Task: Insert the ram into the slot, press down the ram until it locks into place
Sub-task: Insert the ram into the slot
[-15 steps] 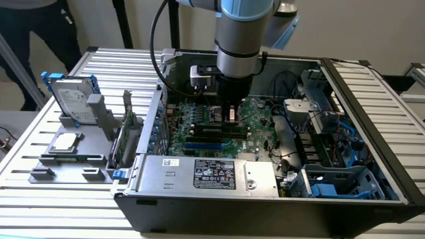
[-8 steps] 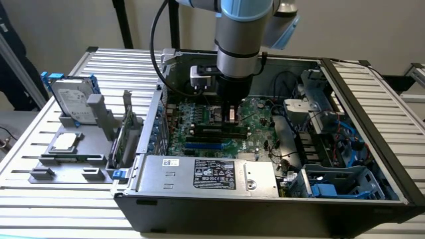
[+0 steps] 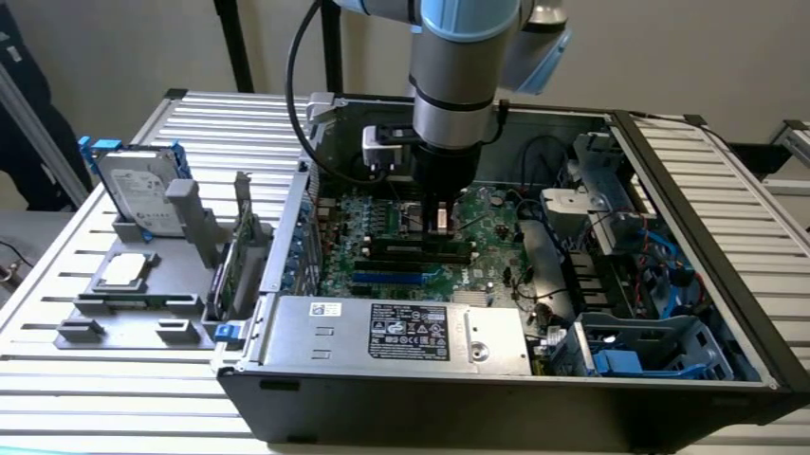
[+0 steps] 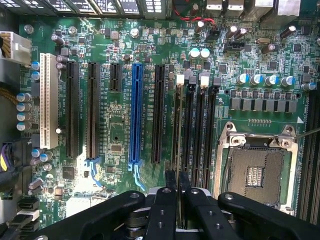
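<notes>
Arm (image 3: 462,85) points straight down; hand (image 4: 177,192) clamped on the ram (image 3: 437,220).

The exterior view looks obliquely down on the motherboard (image 3: 487,210) from afar. The wrist view faces the same motherboard (image 4: 120,135) squarely, close.

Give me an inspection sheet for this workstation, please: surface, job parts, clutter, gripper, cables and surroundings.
Surface: ribbed metal table carrying an open computer case.
Job's things: the ram is edge-on over the black slots; whether it is seated cannot be told.
Clutter: nothing seen.
Gripper: gripper shut on the ram.
Cables: black cable along the arm; blue cables inside the case.
Surroundings: hard drive standing on a grey fixture beside the case.
</notes>
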`<state>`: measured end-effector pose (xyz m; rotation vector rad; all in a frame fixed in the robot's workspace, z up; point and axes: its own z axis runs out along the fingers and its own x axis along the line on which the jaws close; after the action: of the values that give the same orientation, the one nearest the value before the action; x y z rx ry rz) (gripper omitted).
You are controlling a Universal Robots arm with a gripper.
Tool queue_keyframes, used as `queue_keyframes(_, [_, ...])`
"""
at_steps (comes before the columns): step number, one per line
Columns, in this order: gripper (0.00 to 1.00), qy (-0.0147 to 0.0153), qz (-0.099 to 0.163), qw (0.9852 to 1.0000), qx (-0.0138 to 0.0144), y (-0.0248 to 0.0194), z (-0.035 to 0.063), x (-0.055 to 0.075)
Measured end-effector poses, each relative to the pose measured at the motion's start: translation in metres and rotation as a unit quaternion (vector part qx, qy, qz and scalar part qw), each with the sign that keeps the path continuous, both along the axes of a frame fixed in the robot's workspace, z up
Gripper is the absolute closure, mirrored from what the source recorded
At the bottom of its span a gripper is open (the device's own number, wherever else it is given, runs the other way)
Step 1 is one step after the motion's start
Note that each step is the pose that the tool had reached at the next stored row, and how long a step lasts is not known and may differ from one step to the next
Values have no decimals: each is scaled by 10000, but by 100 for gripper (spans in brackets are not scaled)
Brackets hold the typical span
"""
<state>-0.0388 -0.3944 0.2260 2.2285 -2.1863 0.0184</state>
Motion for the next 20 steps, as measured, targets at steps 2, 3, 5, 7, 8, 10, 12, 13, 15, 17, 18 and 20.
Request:
queue_keyframes(2, [85, 0, 0, 10000, -1, 0, -1, 0])
queue_keyframes(3, [85, 0, 0, 10000, -1, 0, -1, 0])
queue_keyframes(5, [79, 0, 0, 10000, -1, 0, 0, 0])
queue_keyframes(7, [79, 0, 0, 10000, 0, 1, 30, 0])
queue_keyframes(8, [79, 1, 0, 10000, -2, 0, 58, -1])
queue_keyframes(10, [79, 2, 0, 10000, -1, 1, 118, -2])
queue_keyframes(12, [79, 2, 0, 10000, -1, 0, 170, -7])
queue_keyframes(13, [79, 2, -1, 10000, -1, 1, 187, -9])
queue_keyframes(15, [81, 2, 0, 10000, -1, 1, 194, -9])
queue_keyframes(17, [88, 2, 0, 10000, -1, 1, 194, -9])
queue_keyframes(18, [90, 1, 0, 10000, 0, 1, 193, -9])
queue_keyframes(20, [90, 2, 0, 10000, -1, 1, 194, -10])
